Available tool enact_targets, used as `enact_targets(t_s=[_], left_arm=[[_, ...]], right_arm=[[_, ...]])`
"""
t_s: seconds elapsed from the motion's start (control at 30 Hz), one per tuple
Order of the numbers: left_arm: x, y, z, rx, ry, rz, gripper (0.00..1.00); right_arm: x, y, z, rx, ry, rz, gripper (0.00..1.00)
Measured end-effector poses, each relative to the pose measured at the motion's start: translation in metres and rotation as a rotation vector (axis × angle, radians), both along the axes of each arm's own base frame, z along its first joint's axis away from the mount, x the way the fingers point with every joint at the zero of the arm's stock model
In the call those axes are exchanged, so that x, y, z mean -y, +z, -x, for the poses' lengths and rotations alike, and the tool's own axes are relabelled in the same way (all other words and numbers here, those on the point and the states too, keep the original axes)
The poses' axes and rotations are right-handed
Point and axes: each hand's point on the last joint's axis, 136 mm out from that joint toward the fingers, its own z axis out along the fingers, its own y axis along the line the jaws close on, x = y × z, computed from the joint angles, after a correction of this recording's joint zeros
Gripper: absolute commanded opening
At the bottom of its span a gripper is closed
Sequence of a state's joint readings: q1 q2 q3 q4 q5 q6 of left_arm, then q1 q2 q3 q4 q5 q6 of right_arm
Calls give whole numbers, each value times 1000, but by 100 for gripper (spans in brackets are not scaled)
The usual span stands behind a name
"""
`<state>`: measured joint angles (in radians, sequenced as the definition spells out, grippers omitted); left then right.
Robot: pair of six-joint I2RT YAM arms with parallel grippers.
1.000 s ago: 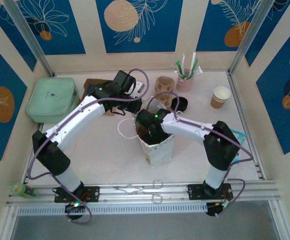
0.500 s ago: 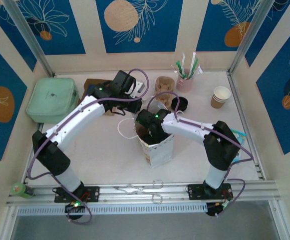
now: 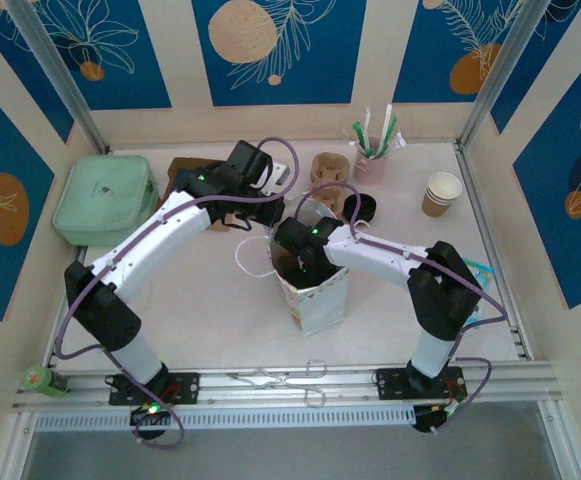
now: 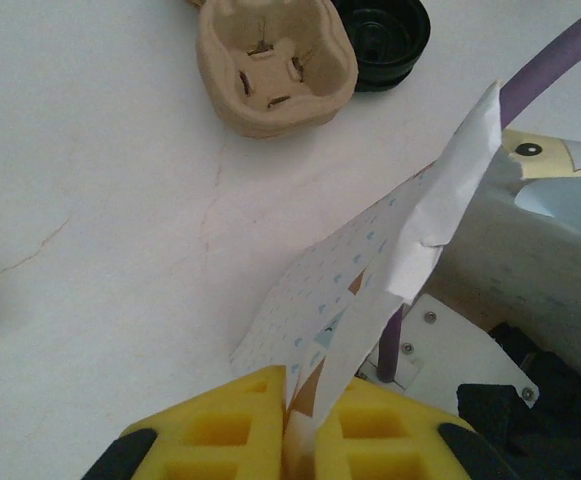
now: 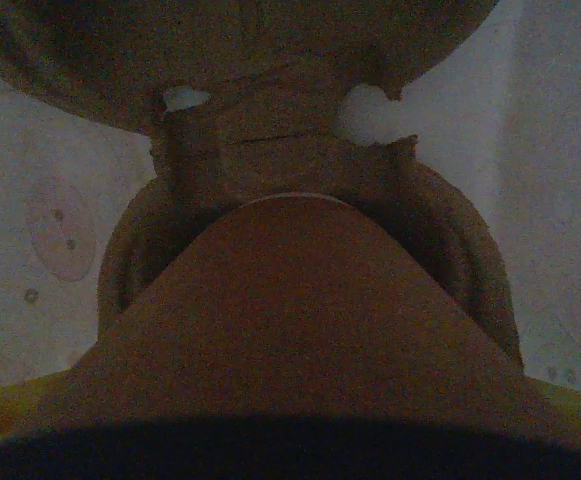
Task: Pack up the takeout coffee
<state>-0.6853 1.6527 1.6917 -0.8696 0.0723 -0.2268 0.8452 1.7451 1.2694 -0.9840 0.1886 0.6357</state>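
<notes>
A white paper bag (image 3: 322,300) stands open mid-table. My left gripper (image 3: 288,203) is shut on the bag's upper edge: the yellow fingers (image 4: 220,430) pinch the white printed paper (image 4: 370,260) and hold that side up. My right gripper (image 3: 298,262) reaches down inside the bag. In the right wrist view the kraft-brown takeout coffee (image 5: 290,310) sits between the right gripper's (image 5: 290,410) fingers. It hangs over a round pocket of a brown pulp carrier (image 5: 270,150) on the bag's floor. Its lid is the dark curve along the bottom of the view.
A second pulp carrier (image 3: 330,178) and black lids (image 3: 363,208) lie just behind the bag. A pink cup of straws (image 3: 370,160) and an open paper cup (image 3: 442,193) stand at back right. At back left is a mint pouch (image 3: 105,195); scissors (image 3: 285,378) rest on the front rail.
</notes>
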Motion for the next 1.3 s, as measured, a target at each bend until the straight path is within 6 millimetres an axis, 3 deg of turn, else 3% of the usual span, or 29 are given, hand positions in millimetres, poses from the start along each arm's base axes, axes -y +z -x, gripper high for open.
enact_targets(t_s=[0.5, 0.97, 1.3], left_arm=[[-2, 1, -2, 5, 9, -12, 13], [-3, 6, -3, 15, 15, -14, 13], [-6, 5, -3, 17, 27, -35, 13]], right_arm=[[-1, 4, 0, -14, -3, 7, 39], [3, 44, 8, -3, -1, -12, 39], [7, 44, 21, -35, 1, 27, 39]])
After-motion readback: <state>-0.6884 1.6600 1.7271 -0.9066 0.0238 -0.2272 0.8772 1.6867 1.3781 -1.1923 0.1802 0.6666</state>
